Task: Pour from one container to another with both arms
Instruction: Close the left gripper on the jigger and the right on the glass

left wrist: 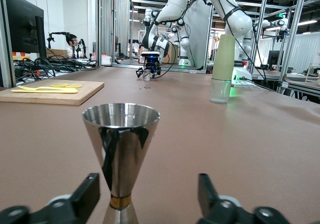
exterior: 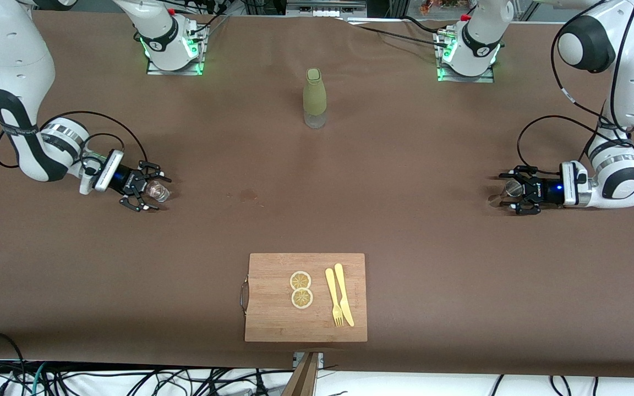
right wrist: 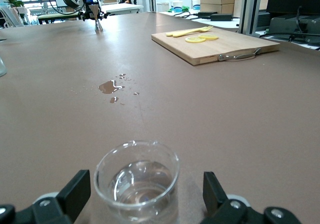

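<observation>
A steel hourglass jigger (exterior: 510, 188) stands upright on the brown table toward the left arm's end. My left gripper (exterior: 507, 192) is low around it. In the left wrist view the jigger (left wrist: 120, 144) stands between the open fingers (left wrist: 85, 196), closer to one of them and touching neither. Toward the right arm's end a small clear glass (exterior: 159, 191) holds clear liquid. My right gripper (exterior: 152, 191) is open around it. In the right wrist view the glass (right wrist: 137, 179) sits with a gap to each finger (right wrist: 75, 191).
A green-sleeved bottle (exterior: 315, 98) stands mid-table near the arm bases. A wooden cutting board (exterior: 273, 308) with two lemon slices, a yellow fork and a knife lies near the front edge. A small wet spill (exterior: 249, 193) marks the table's middle.
</observation>
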Available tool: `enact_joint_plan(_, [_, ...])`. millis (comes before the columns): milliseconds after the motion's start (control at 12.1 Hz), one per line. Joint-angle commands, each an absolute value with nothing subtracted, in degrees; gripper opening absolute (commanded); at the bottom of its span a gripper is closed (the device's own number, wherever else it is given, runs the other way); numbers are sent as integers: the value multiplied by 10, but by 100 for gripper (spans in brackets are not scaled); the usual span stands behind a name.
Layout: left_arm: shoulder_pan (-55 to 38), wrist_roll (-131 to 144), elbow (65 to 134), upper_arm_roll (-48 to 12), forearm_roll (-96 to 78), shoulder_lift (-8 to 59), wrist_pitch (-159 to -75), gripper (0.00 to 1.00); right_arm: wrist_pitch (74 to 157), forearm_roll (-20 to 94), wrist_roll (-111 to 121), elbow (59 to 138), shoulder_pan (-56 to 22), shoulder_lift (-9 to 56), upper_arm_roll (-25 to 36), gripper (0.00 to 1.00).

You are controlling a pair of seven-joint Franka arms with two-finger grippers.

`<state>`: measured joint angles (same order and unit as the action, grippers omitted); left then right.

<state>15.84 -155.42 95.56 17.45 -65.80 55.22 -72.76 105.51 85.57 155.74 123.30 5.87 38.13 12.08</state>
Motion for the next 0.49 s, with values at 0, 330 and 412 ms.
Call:
enact_joint_plan(0, [155, -1599, 969, 181, -667, 548, -723, 25, 1060, 872, 1593, 1243, 61, 382, 118, 99])
enact_joint_plan(330, [157, -1599, 968, 181, -671, 552, -724, 0, 1057, 872, 1595, 1243, 62, 385, 119, 67])
enact_joint_plan(412, [157, -1599, 968, 181, -673, 551, -724, 0, 1055, 872, 1595, 1244, 61, 386, 119, 65])
